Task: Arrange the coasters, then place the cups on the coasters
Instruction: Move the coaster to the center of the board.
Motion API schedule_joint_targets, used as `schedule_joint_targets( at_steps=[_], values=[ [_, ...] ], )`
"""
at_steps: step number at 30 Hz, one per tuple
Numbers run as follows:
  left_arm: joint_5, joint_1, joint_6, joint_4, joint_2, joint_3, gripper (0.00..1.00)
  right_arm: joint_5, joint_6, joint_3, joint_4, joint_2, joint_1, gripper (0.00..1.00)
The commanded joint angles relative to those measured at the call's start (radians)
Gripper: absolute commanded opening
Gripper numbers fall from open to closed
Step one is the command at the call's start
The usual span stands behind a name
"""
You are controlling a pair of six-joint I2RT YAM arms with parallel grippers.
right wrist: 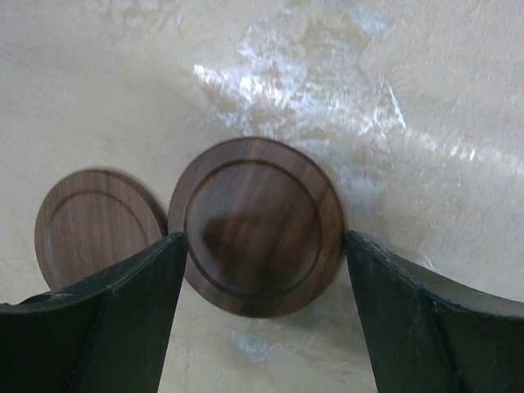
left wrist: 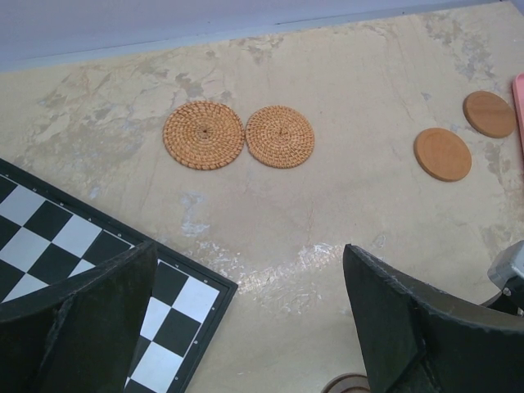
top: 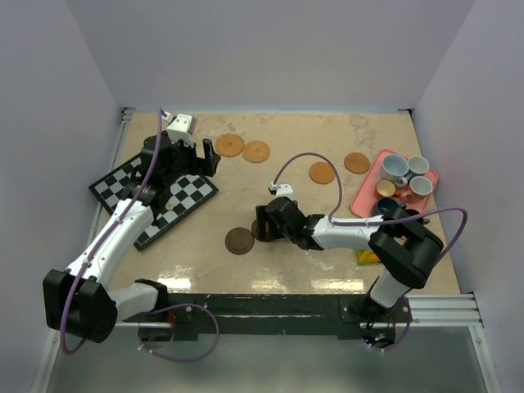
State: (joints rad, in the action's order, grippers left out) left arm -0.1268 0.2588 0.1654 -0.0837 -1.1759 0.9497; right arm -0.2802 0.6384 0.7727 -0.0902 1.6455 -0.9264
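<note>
My right gripper (right wrist: pixel 264 237) is low over the table's middle, its fingers still closing around a dark brown coaster (right wrist: pixel 258 225) whose near edge casts a shadow. A second dark brown coaster (right wrist: pixel 97 225) lies just left of it (top: pixel 240 241). Two woven tan coasters (left wrist: pixel 204 134) (left wrist: pixel 280 137) touch side by side at the back. Two smooth orange coasters (left wrist: pixel 442 154) (left wrist: pixel 489 114) lie further right. The cups (top: pixel 395 167) stand in the pink tray (top: pixel 364 196). My left gripper (left wrist: pixel 250 319) hangs open and empty above the chessboard's edge.
A black-and-white chessboard (left wrist: pixel 49 237) lies angled at the left, under my left arm. The pink tray sits at the right edge beside my right arm's elbow. A small yellow-green object (top: pixel 366 256) shows under that arm.
</note>
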Motion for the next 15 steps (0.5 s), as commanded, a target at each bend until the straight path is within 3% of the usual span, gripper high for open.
schedule_joint_targets(
  at_steps=[1, 15],
  values=[
    [-0.005, 0.008, 0.016, 0.041, 0.025, 0.001, 1.00, 0.016, 0.069, -0.038, 0.311, 0.010, -0.014, 0.80],
    [0.023, 0.008, 0.005, 0.036, 0.032, 0.003, 1.00, -0.071, -0.084, 0.264, 0.349, 0.102, 0.009, 0.70]
  ],
)
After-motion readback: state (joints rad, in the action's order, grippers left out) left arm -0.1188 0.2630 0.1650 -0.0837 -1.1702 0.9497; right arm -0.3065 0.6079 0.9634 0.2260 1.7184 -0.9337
